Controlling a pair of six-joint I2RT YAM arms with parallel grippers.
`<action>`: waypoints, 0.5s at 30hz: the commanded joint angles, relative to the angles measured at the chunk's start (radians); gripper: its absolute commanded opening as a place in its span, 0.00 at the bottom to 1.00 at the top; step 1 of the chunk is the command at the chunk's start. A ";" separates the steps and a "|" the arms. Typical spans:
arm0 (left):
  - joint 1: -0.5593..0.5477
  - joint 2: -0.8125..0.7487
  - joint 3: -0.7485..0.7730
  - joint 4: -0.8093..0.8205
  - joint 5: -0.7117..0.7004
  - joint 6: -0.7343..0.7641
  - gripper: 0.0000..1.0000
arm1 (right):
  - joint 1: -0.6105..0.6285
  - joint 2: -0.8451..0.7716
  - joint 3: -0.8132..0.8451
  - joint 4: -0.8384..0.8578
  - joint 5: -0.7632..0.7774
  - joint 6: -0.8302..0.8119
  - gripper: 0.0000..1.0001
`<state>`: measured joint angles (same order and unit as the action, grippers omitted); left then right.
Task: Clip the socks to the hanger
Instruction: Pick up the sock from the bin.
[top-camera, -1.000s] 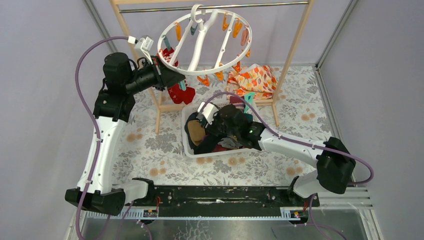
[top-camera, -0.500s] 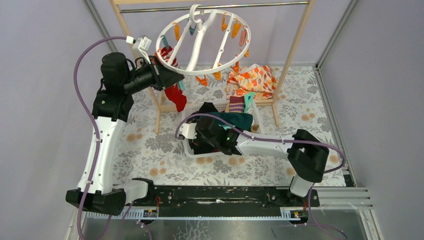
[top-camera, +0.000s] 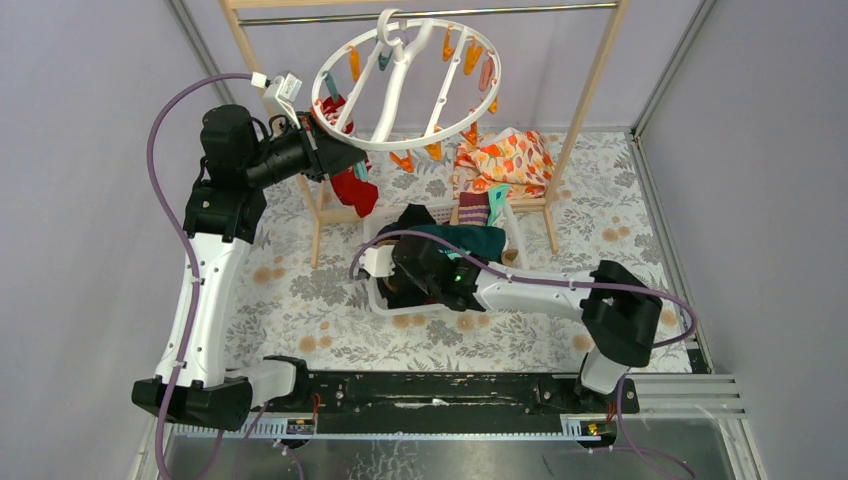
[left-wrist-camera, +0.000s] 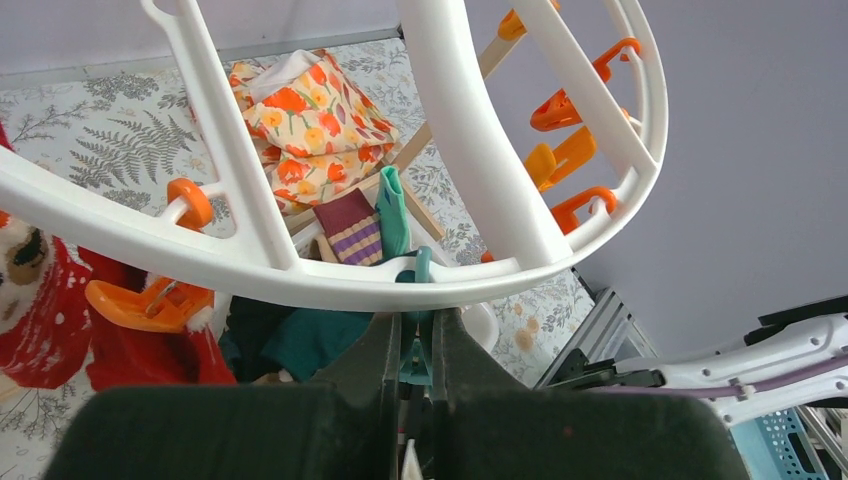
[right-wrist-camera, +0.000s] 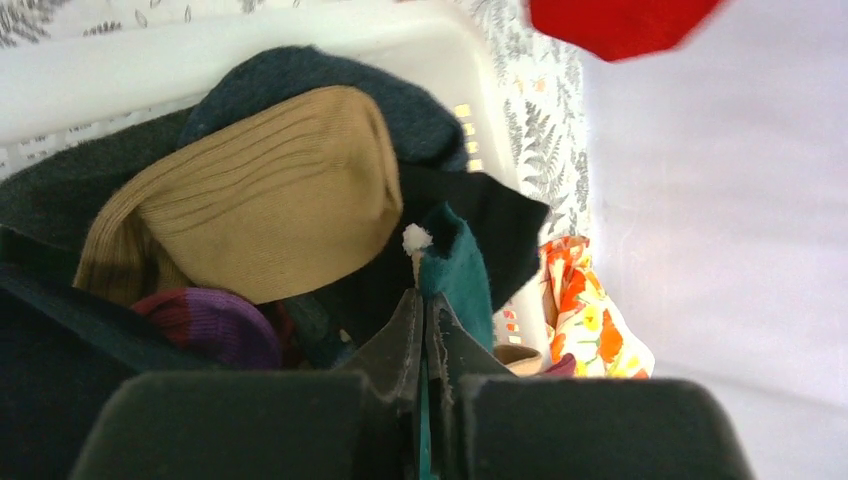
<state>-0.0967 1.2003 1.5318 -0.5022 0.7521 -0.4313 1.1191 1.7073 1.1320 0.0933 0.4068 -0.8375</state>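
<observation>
The white ring hanger (top-camera: 470, 120) hangs by its hook from the rack bar. My left gripper (top-camera: 350, 155) is under its near rim (left-wrist-camera: 330, 290), shut on a teal clip (left-wrist-camera: 416, 345) that dangles there. Red socks (top-camera: 350, 185) hang from orange clips (left-wrist-camera: 140, 305) beside it. My right gripper (top-camera: 398, 282) is down in the white basket (top-camera: 383, 306), shut on a fold of a dark teal sock (right-wrist-camera: 455, 265). A tan sock (right-wrist-camera: 270, 200), a black sock (right-wrist-camera: 490, 220) and a maroon-purple striped one (right-wrist-camera: 210, 325) lie around it.
The wooden rack (top-camera: 585, 110) frames the back. An orange leaf-print cloth (top-camera: 505, 160) lies behind the basket, with a maroon-striped sock (top-camera: 472, 208) and a light green sock (top-camera: 497, 195) draped at the basket's far rim. Flower-print cloth covers the table.
My right arm turned and dipped slightly lower in the basket, and its jaws closed on the dark teal sock. The left arm and the ring shifted slightly left.
</observation>
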 joint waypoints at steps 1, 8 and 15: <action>0.011 -0.024 -0.008 0.032 0.013 0.009 0.00 | 0.007 -0.150 0.026 0.035 -0.035 0.097 0.00; 0.011 -0.028 -0.003 0.033 0.013 0.003 0.00 | 0.007 -0.349 0.052 0.013 -0.125 0.255 0.00; 0.011 -0.036 0.002 0.033 0.015 -0.008 0.00 | 0.005 -0.495 0.068 0.058 -0.135 0.368 0.00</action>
<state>-0.0937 1.1896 1.5295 -0.5022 0.7525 -0.4320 1.1191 1.2808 1.1481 0.0994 0.2966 -0.5747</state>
